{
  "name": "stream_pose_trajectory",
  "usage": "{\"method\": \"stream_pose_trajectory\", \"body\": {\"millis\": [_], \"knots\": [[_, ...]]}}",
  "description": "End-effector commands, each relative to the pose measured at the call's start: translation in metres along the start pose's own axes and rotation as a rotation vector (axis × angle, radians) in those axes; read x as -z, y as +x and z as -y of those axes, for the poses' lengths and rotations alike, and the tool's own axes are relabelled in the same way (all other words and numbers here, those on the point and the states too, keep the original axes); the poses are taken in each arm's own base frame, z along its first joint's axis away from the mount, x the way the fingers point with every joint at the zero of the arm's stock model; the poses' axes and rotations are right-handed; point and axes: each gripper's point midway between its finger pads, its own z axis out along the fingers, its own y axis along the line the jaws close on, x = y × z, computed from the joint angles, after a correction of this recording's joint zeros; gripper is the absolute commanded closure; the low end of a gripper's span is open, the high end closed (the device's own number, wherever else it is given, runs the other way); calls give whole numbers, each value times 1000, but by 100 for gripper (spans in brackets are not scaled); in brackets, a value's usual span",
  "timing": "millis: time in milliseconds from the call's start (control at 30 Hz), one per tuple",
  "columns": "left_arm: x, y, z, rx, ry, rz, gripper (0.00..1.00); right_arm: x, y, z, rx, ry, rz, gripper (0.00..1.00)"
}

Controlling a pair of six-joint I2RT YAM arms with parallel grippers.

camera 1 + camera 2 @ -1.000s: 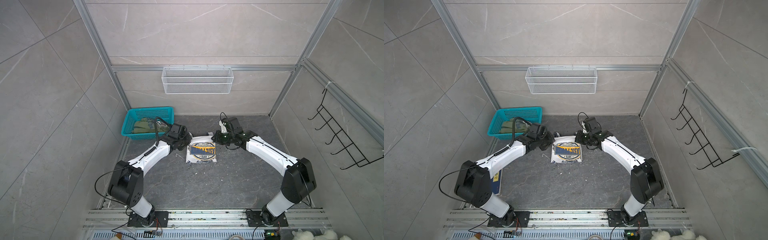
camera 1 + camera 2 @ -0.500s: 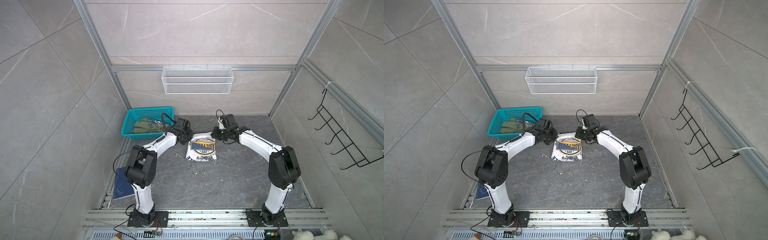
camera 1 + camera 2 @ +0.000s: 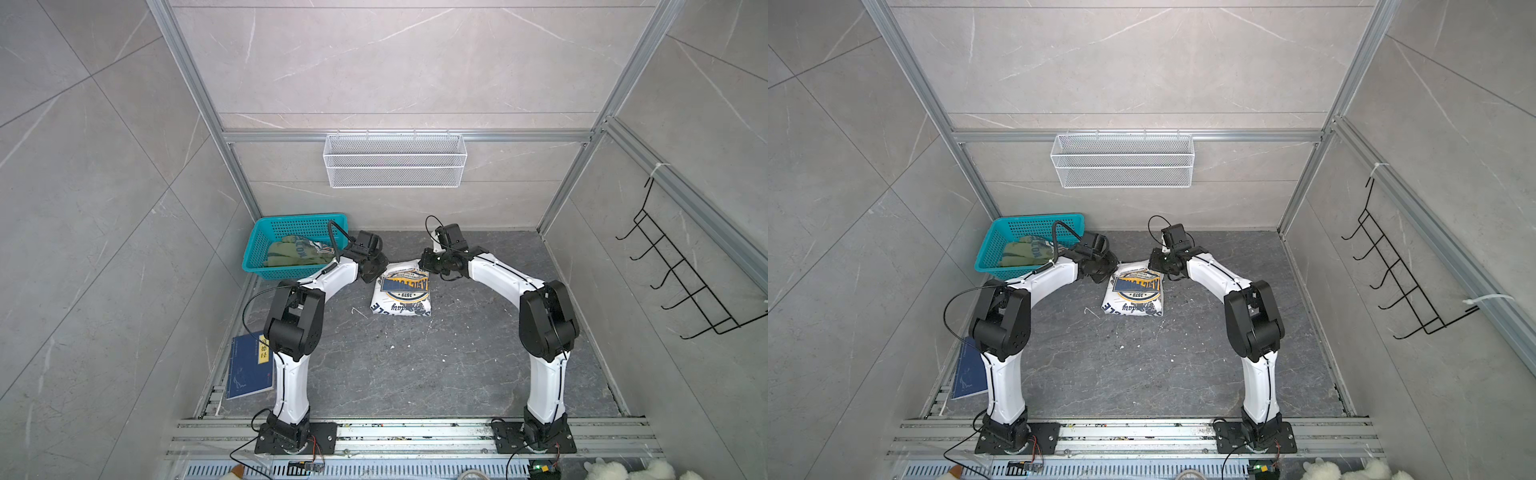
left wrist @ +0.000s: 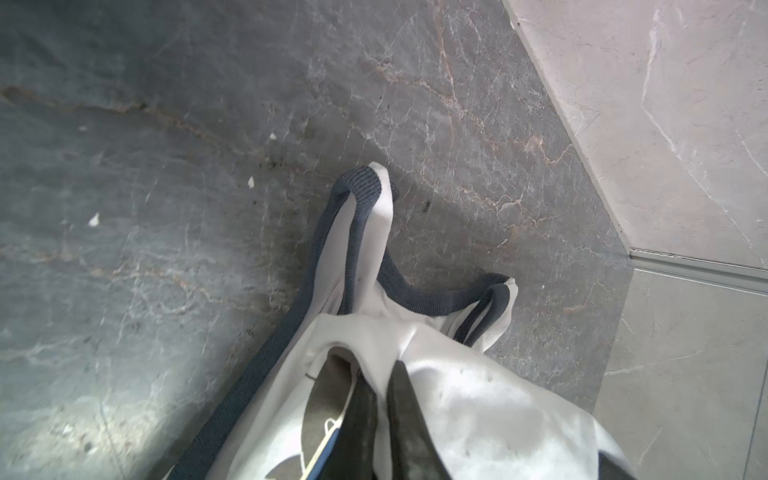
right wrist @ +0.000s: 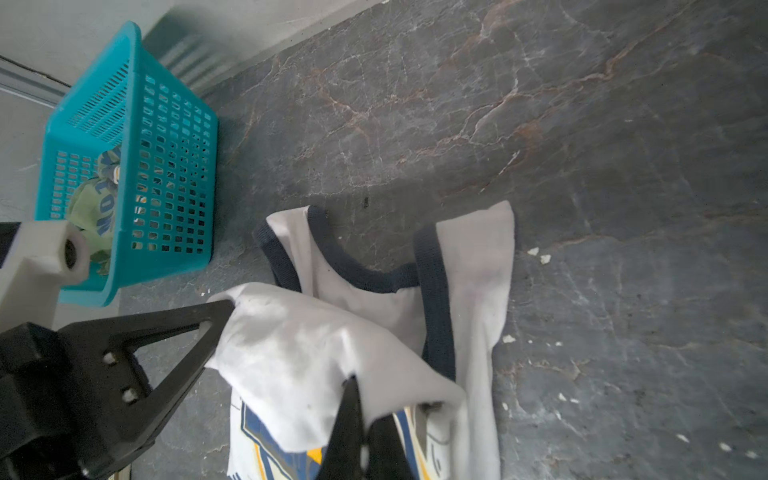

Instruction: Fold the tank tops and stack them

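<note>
The white tank top lies folded mid-floor, its navy-yellow badge facing up. My left gripper is at its far left corner. In the left wrist view the left gripper is shut on a pinch of white tank top, with the navy-trimmed straps on the floor beyond. My right gripper is shut on the white tank top at the far right corner, holding a flap above the badge. The olive tank top lies crumpled in the teal basket.
The teal basket stands at the back left, close to the left arm. A dark blue book lies by the left wall. A white wire shelf hangs on the back wall, and a black hook rack on the right wall.
Both arms have drawn their elbows in and up. The grippers have shifted slightly toward the back wall and closer together, still on the white top's far edge.
</note>
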Motion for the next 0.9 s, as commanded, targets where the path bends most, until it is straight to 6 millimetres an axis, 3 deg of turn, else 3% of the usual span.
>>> {"method": "stream_pose_trajectory", "body": {"millis": [0, 100, 233, 400, 533, 633, 767, 867], "knots": [[-4, -5, 10, -29, 27, -11, 86, -5, -6, 2, 21, 17, 5, 97], [-6, -7, 17, -49, 40, -23, 74, -4, -9, 6, 21, 29, 13, 77], [2, -14, 42, -118, 108, -43, 54, 9, -18, 6, 36, 56, 44, 60], [40, -25, 52, -218, 87, 7, 29, 40, -26, 6, 81, 93, 93, 49], [72, -23, 35, -244, 19, 75, 30, 54, -15, 1, 114, 62, 80, 45], [85, -6, 36, -277, 37, 91, 30, 56, -2, 2, 121, 46, 64, 45], [62, 18, 50, -291, 127, 2, 33, 36, 12, 3, 123, 34, 14, 45], [34, 22, 54, -292, 136, -43, 35, 14, 14, 8, 116, 43, -13, 45]]}}
